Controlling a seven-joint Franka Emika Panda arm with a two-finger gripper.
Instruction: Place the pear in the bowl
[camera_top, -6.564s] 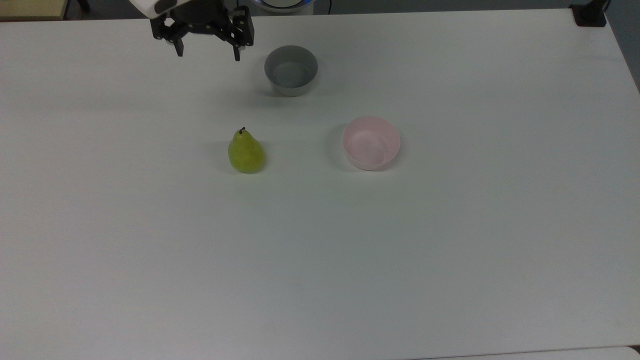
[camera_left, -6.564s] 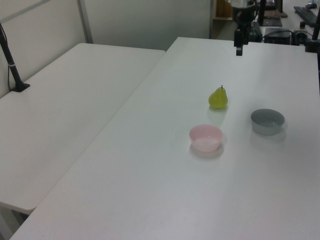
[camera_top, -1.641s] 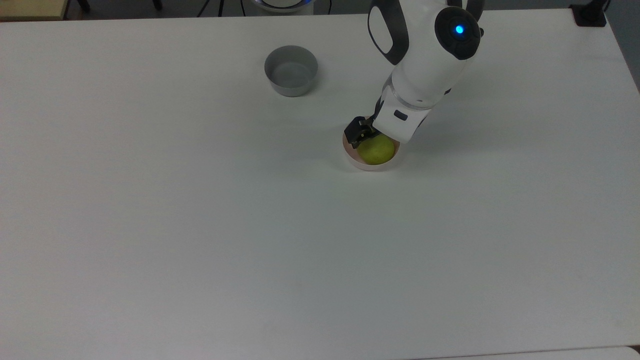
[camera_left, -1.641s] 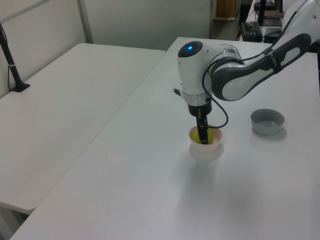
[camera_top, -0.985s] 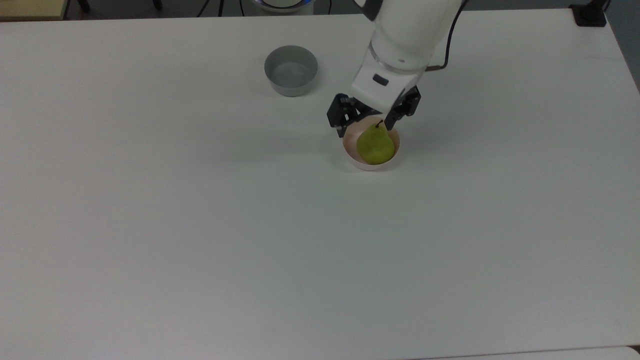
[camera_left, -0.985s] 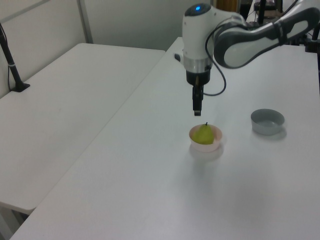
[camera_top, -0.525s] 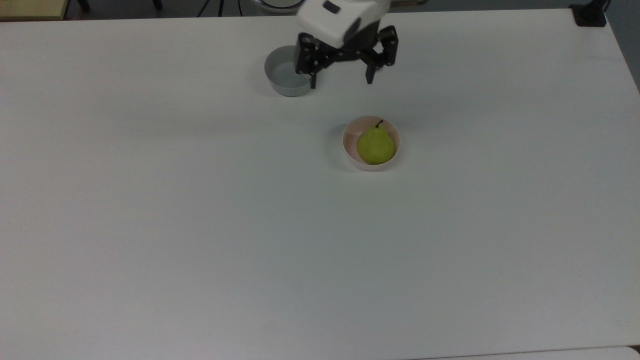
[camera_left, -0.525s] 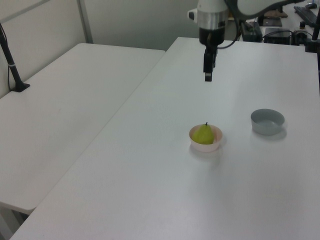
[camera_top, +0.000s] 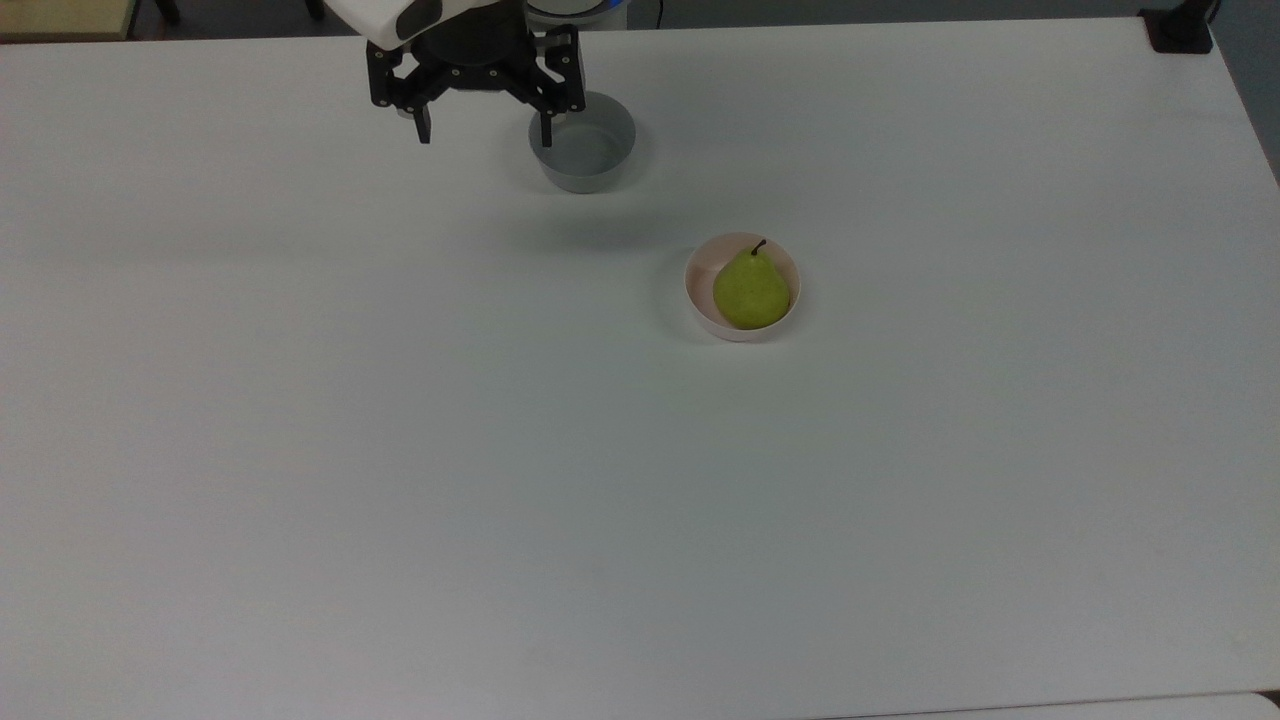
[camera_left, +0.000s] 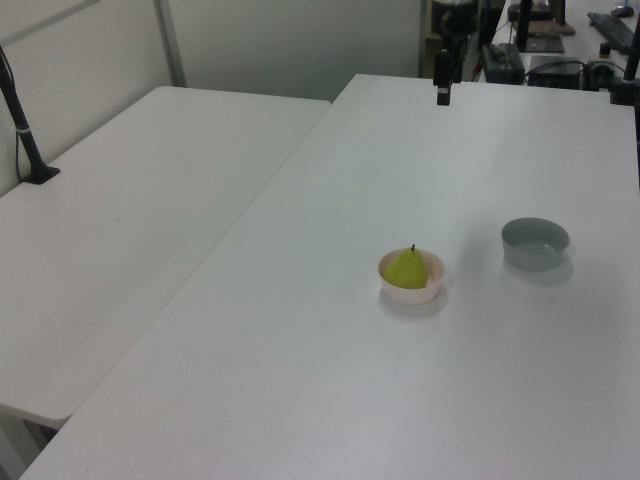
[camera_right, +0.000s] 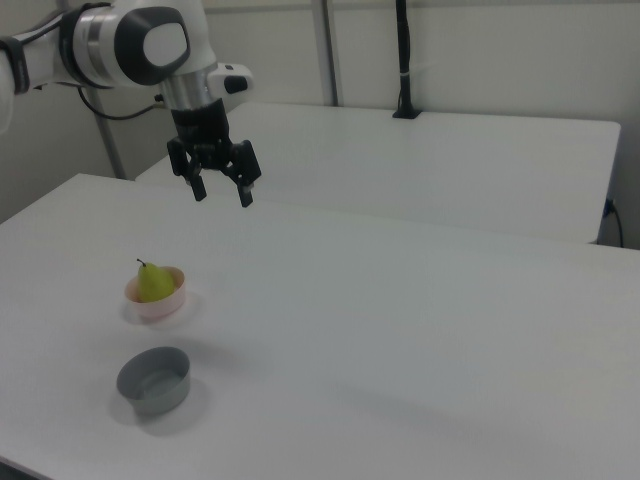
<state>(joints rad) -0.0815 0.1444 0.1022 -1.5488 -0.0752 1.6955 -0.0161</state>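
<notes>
**Inspector:** Since half a second ago, what has shifted?

**Assistant:** Only the black two-finger gripper (camera_top: 484, 128) on the white arm. It has travelled toward the top view's left and now hangs by the far table edge, above and just to the left of the small round grey bowl (camera_top: 582, 141). One fingertip overlaps that bowl's rim in the top view; there is no contact. The small yellow-green pear (camera_top: 751, 289) with its short dark stem has not moved.

**Inspector:** Top view, task items?

**Assistant:** The pear stands upright inside the small round pale pink bowl (camera_top: 697, 300), stem pointing to the far edge. The pink bowl sits on the white matte table (camera_top: 640, 500), well apart from the grey bowl. Fingers are spread wide, with nothing between them.

**Inspector:** Left view?

**Assistant:** The pear (camera_left: 407, 269) sits in the pink bowl (camera_left: 411, 293) near mid-table, with the grey bowl (camera_left: 535, 243) to the left view's right. The gripper (camera_left: 442, 92) shows edge-on above the far end of the table (camera_left: 300, 380), raised and well apart from both bowls. A second white table (camera_left: 130, 200) adjoins on the left view's left.

**Inspector:** Right view?

**Assistant:** The gripper (camera_right: 223, 194) hangs in the air, fingers apart and pointing down, holding nothing. Below it and toward the right view's left, the pear (camera_right: 152, 282) rests in the pink bowl (camera_right: 156, 303). The grey bowl (camera_right: 153, 380) stands nearer the camera, apart from the pink one.
</notes>
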